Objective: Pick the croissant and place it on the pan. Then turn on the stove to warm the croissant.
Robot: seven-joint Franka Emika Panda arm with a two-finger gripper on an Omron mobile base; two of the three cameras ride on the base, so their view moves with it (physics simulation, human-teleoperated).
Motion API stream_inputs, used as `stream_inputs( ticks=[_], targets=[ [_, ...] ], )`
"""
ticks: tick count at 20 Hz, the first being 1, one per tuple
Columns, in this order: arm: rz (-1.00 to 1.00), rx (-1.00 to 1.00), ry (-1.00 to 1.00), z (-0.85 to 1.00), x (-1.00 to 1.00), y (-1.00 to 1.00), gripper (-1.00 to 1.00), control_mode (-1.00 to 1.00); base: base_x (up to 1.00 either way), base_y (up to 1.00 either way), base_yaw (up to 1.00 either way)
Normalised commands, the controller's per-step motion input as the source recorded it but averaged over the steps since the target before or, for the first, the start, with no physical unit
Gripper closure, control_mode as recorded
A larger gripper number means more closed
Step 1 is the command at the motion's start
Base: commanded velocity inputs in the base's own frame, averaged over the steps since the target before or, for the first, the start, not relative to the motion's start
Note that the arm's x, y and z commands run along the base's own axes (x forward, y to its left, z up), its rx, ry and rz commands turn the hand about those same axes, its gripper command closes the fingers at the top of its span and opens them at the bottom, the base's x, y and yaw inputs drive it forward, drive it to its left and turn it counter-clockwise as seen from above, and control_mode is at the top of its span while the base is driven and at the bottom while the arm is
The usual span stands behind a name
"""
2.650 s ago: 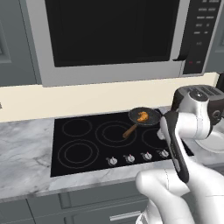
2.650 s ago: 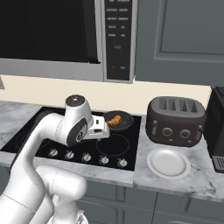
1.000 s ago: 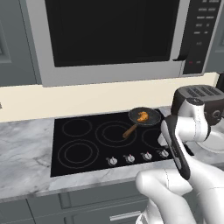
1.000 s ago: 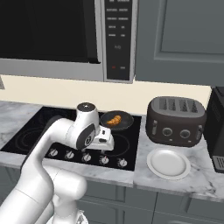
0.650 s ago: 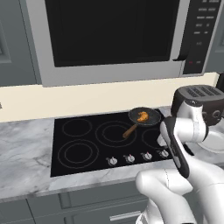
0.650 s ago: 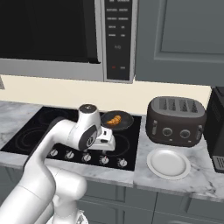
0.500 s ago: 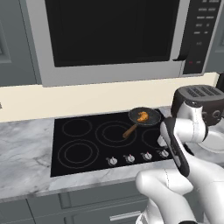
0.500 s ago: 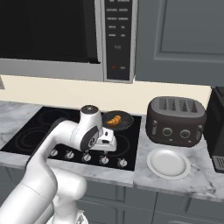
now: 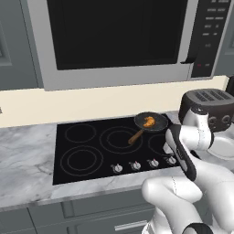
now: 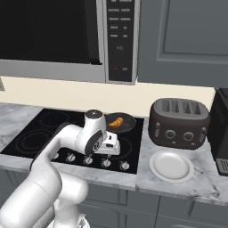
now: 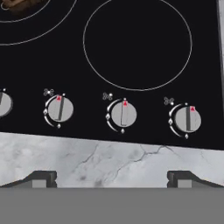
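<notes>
Three small silver knobs (image 11: 124, 113) lie under my spread, empty two-finger gripper (image 11: 113, 178); golden croissant (image 9: 148, 121) already rests in the dark pan (image 9: 157, 125).

In the left base view our own forearm covers the right end of the stove (image 9: 91, 151) and its last knob. In the hand view, the leftmost knob (image 11: 3, 104) is cut by the edge, the tiny symbols beside each dial are too small to read, and we can't judge the gripper (image 11: 111, 178) gap.
</notes>
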Motion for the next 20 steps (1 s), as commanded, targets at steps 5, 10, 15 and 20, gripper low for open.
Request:
stream_inputs(
  ticks=[5,10,15,20],
  targets=[
    [0.0,0.0,0.0,-0.18,0.12,0.0,-1.0,-1.0,0.0,0.0,0.0],
    [0.0,0.0,0.01,-0.19,0.1,0.0,-1.0,-1.0,0.0,0.0,0.0],
    [0.0,0.0,0.01,-0.21,0.03,0.0,-1.0,-1.0,0.0,0.0,0.0],
    [0.0,0.0,0.0,-0.17,0.05,-0.07,-1.0,-1.0,0.0,0.0,0.0]
  ],
)
